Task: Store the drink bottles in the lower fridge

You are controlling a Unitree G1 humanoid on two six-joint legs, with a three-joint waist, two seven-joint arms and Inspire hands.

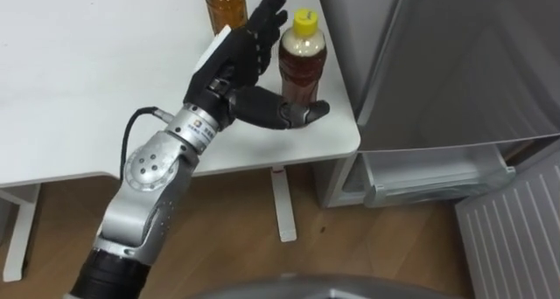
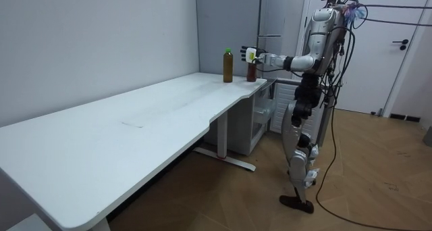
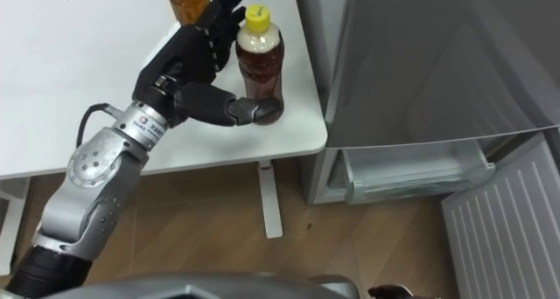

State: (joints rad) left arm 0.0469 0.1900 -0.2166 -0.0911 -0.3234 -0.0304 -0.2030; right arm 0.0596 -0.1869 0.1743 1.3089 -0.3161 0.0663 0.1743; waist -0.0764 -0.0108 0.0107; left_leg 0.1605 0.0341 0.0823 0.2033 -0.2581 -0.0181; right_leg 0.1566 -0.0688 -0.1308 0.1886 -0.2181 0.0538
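Left hand (image 1: 234, 61), fingers spread open, holding nothing, beside the yellow-capped bottle (image 1: 303, 70) (brown drink)

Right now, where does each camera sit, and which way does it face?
Left eye view: robot's head, looking down at the table corner, yellow-capped bottle, second bottle and open lower fridge; left arm and open left hand show.
Right eye view: same head, slightly rightward, same scene and arm.
Room view: off the table's other end, facing the fridge; the whole robot shows.
Shared: all three see both bottles by the left hand.
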